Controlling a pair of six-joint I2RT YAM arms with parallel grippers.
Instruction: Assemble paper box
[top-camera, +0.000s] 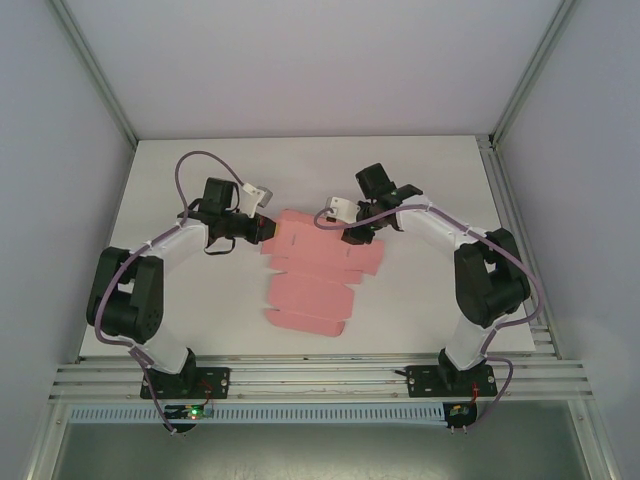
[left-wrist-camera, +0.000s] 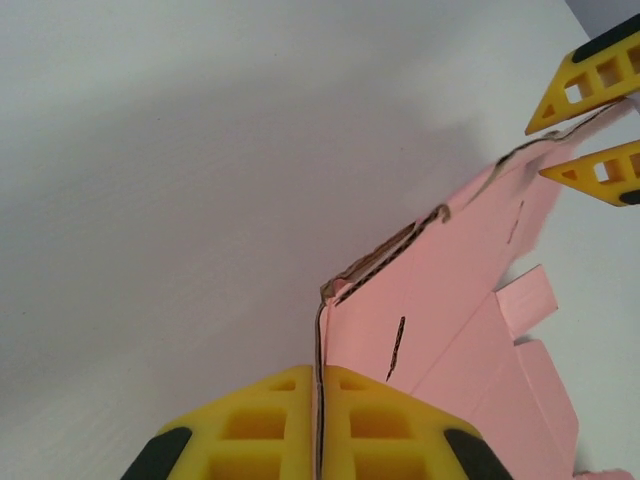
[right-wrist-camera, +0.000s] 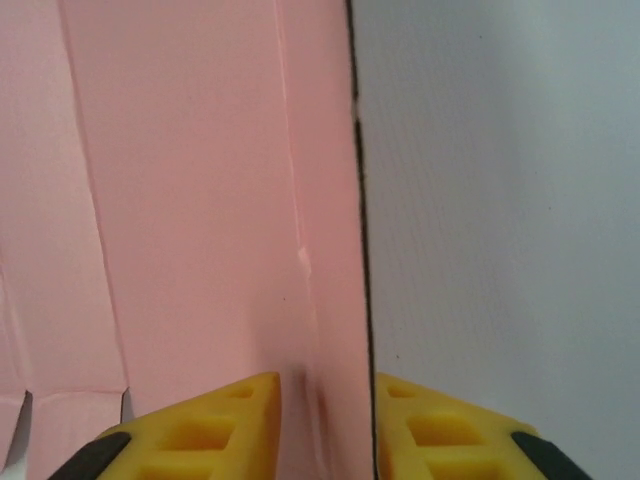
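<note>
Your left jaws are clamped on one edge of the pink paper box, a light, floppy flat sheet reaching across to your right jaws, which straddle its adjacent edge unclosed, so grip gently beside creases.

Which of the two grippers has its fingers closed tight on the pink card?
The left gripper: its yellow fingers meet on the edge of the paper box. The right gripper straddles that sheet's edge with its fingers visibly apart.
</note>
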